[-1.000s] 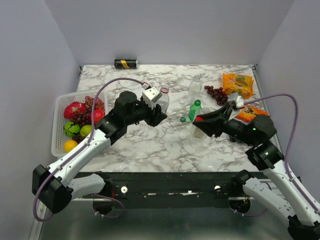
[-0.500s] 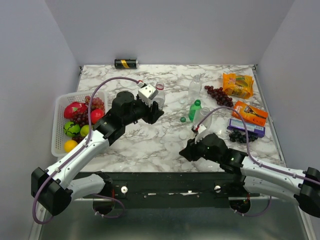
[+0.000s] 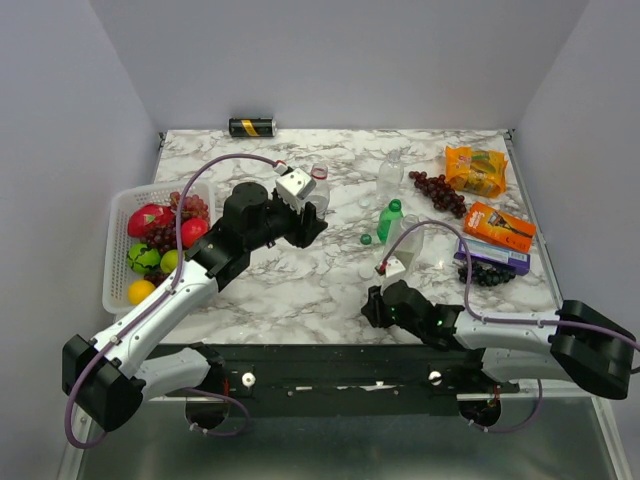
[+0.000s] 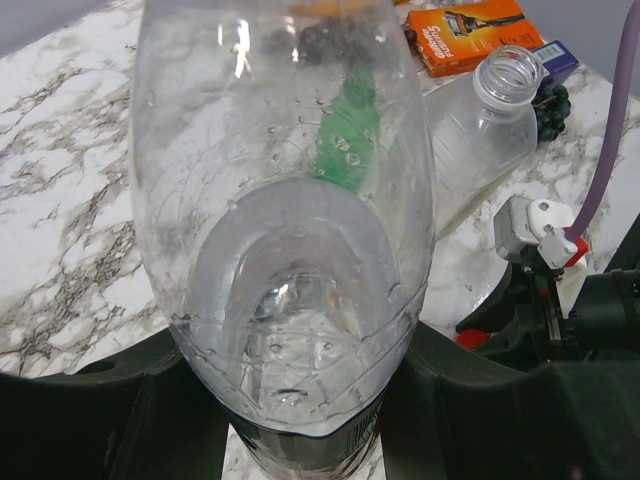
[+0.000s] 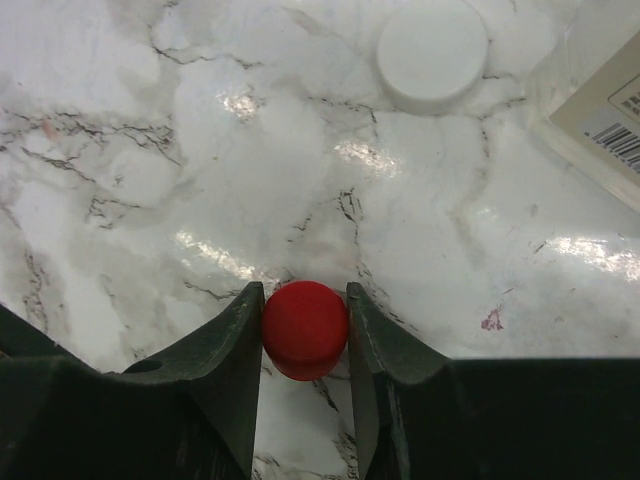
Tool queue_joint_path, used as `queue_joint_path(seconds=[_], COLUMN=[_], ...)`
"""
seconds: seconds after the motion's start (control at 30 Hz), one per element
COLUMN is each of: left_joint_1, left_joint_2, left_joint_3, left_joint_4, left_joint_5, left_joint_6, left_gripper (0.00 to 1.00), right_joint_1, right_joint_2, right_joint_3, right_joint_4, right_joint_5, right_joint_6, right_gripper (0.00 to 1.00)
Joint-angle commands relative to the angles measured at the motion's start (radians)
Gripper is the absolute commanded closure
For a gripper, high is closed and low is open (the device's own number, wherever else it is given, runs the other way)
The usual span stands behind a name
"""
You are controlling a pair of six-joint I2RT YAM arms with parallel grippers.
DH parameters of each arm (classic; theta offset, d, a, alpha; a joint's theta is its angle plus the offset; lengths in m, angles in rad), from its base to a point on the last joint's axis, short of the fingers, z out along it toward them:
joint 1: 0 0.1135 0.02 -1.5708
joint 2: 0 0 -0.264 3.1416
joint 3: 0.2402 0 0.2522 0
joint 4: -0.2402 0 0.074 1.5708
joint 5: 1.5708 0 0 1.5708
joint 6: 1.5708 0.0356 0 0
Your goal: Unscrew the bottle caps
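Right wrist view: red cap [image 5: 305, 332] is pinched between the jaws of the right gripper [image 5: 305, 300], low over the marble table [image 5: 150, 120] at its near edge. Within the last second it has been carried there from the bottles, so one cap is judged off. Large clear bottle [image 3: 320, 192] is clamped by the left gripper [image 3: 306, 222], mid-table. Counted: four bottles, one green and three clear; two white caps lie loose.

Small green bottle [image 3: 389, 222] mid-table, uncapped clear bottle [image 3: 410, 243] just beside it, second clear bottle [image 4: 285, 200] gripped

Left arm [image 3: 175, 300] reaches forward, jaws apparently gripping bottle [image 4: 285, 250]; right arm [image 3: 500, 328] low, jaws pinching red cap [image 5: 305, 328]
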Motion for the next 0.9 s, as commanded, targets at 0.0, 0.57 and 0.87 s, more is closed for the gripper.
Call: queue_joint_path(seconds=[0.0,0.57,0.87], left_joint_1=[0.002,0.001,-0.07], left_joint_2=[-0.006,-0.005,0.008], left_joint_3=[0.007,0.013,0.025], left_joint_4=[0.031,0.025,0.002], left_joint_5=[0.017,0.041,0.109], left_joint_6=[-0.005,-0.005,0.085], left_gripper=[0.71,0.72,0.72], right_joint_1=[0.028,0.054,0.089], right_joint_2=[0.047,0.096,-0.288], right_joint_3=[0.035,0.091,0.161], right_joint_4=[-0.001,-0.074,-0.182], right_joint_5=[0.154,0.182,0.024], right_joint_6=[0.042,0.075,-0.016], right_gripper=[0.67,0.46,0.46])
